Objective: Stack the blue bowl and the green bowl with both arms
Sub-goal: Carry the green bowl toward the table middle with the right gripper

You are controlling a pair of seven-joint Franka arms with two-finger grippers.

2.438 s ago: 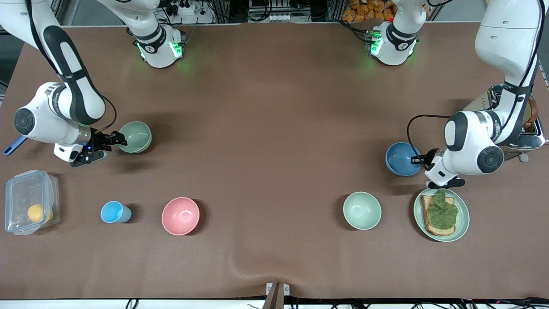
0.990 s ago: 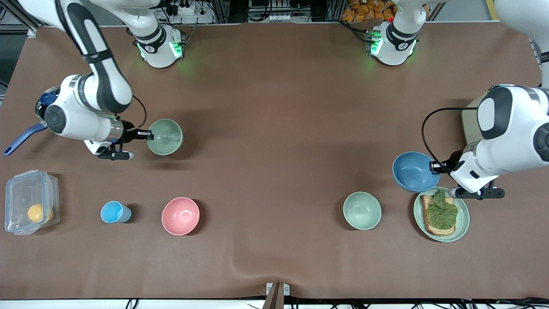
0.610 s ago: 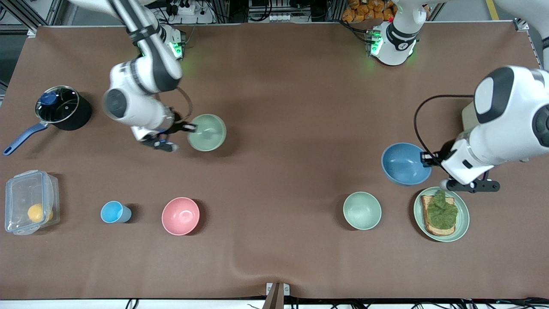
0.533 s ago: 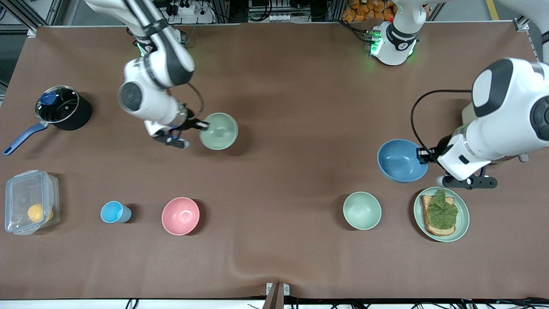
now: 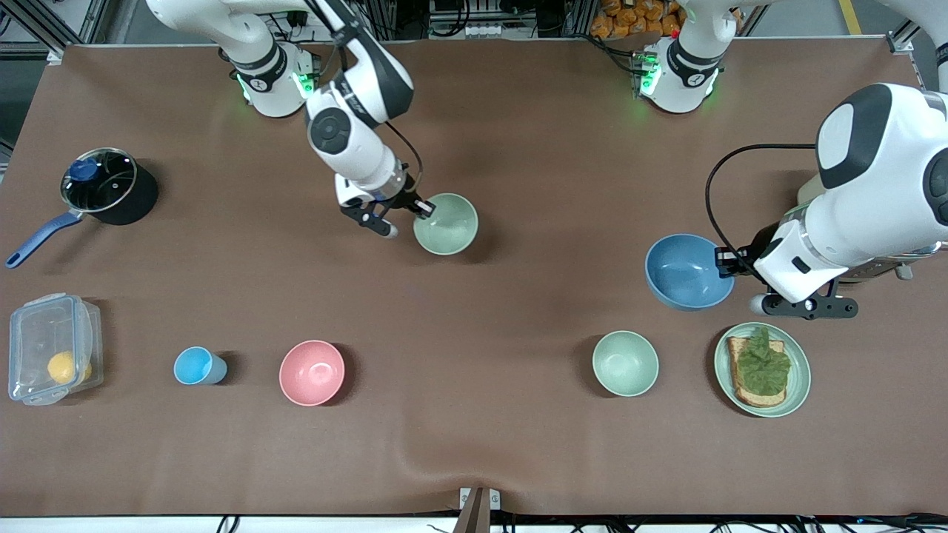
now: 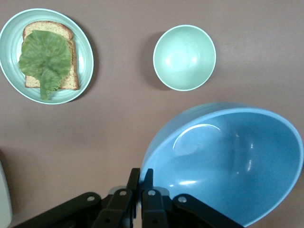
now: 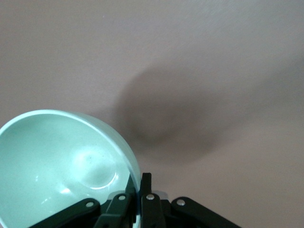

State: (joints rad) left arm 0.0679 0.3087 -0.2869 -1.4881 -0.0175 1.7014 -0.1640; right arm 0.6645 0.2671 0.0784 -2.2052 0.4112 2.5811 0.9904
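Both bowls held in the air by their rims. Right gripper, fingers clamped on the rim of the green bowl, over bare table near mid-table. Left gripper, fingers clamped on the rim of the blue bowl, over the table beside the toast plate and a second green bowl

The round sky-blue bowl and round pale green bowl hung upright above the table, well apart.
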